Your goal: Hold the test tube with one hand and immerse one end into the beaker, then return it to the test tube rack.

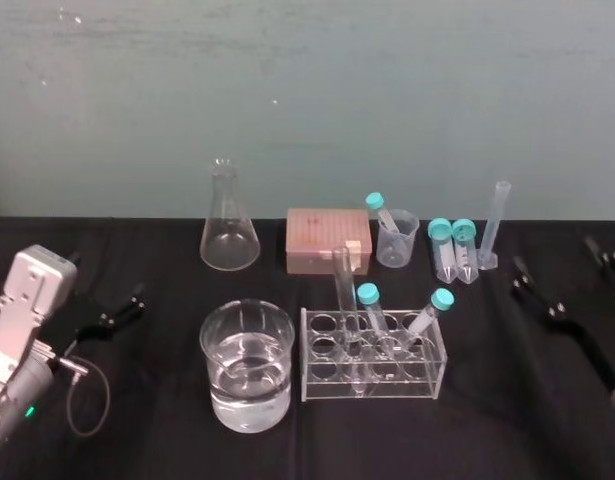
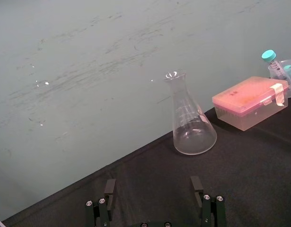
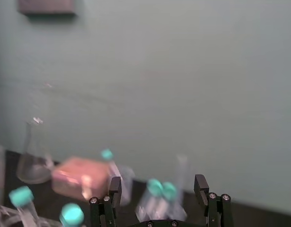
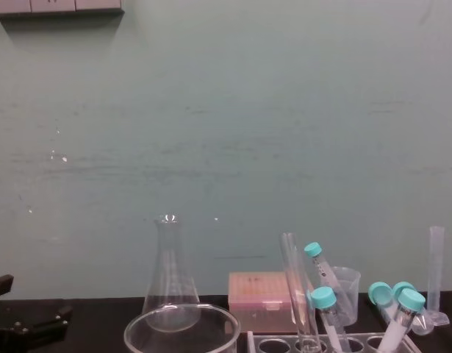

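The left gripper [image 2: 153, 183] and right gripper [image 3: 157, 182] both hang spread and empty, well off to either side of the test tube rack [image 1: 322, 388], where the test tube [image 1: 344, 285] leans (teal-capped tubes [image 1: 370, 303] just to its right). A careless grab could, I judge, knock those neighbours, slip on the glass, or clip the water-filled beaker [image 1: 247, 392] just left of the rack. Black cloth [image 1: 157, 445] lies under the rack, with a teal wall [image 1: 387, 100] behind it.
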